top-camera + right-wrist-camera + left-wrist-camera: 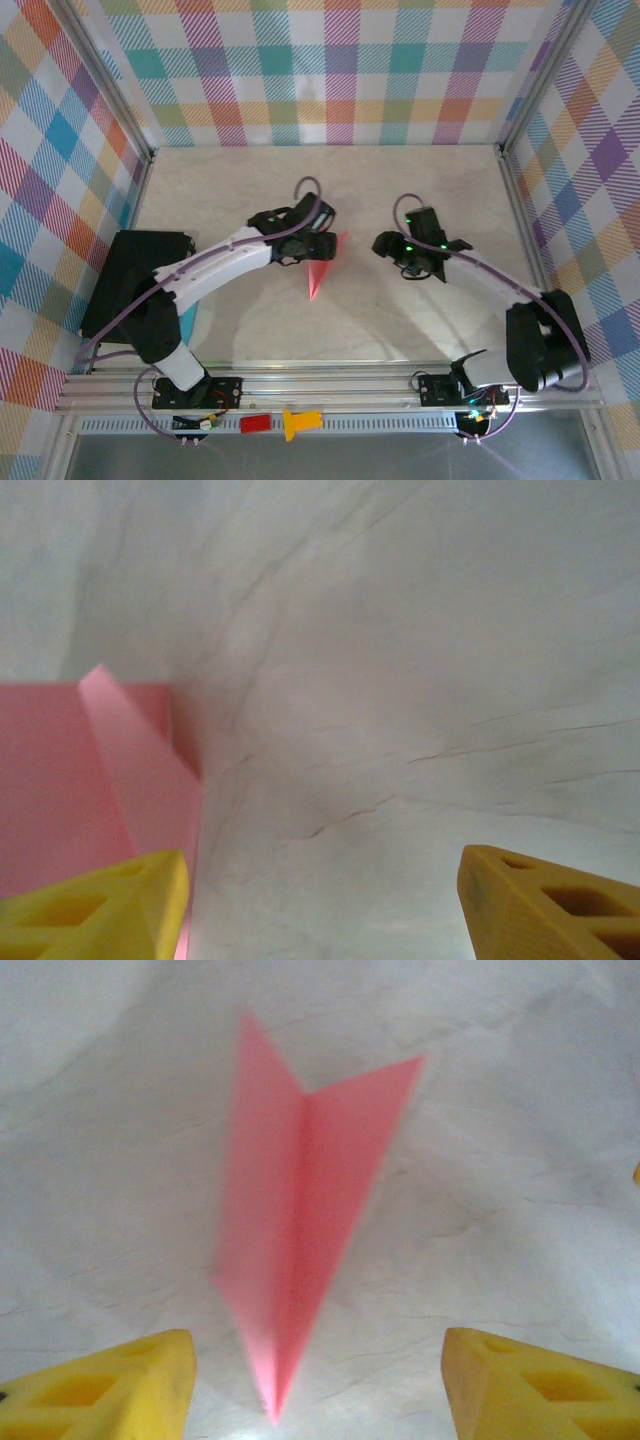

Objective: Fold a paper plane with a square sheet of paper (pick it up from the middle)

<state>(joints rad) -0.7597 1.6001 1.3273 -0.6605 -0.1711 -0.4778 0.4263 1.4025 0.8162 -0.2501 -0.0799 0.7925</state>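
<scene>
A: Left end effector [318,1365], state?
B: Wide. The yellow fingers [120,1385] stand well apart with nothing gripped. It hangs over the paper plane [300,1210]. The plane's nose sits between the two fingers and touches neither.
A: The plane itself?
B: Salmon-pink dart, centre crease plain, a wing spread to either side. It lies on the counter [430,180], about mid-counter and a little toward the left edge. Nose points at the near edge, notched tail at the far edge. Slightly blurred in the left wrist view.
A: Right end effector [325,885]?
B: Also wide, holding nothing, with bare counter between its fingers. It is near the plane, on the right-edge side. From its wrist camera, pink paper with one raised fold shows behind one finger [100,905]. Contact there: cannot tell.
A: Anything off the counter?
B: A red block [255,423] and a yellow piece [298,423] sit side by side on the rail along the near edge, well apart from the plane.
</scene>
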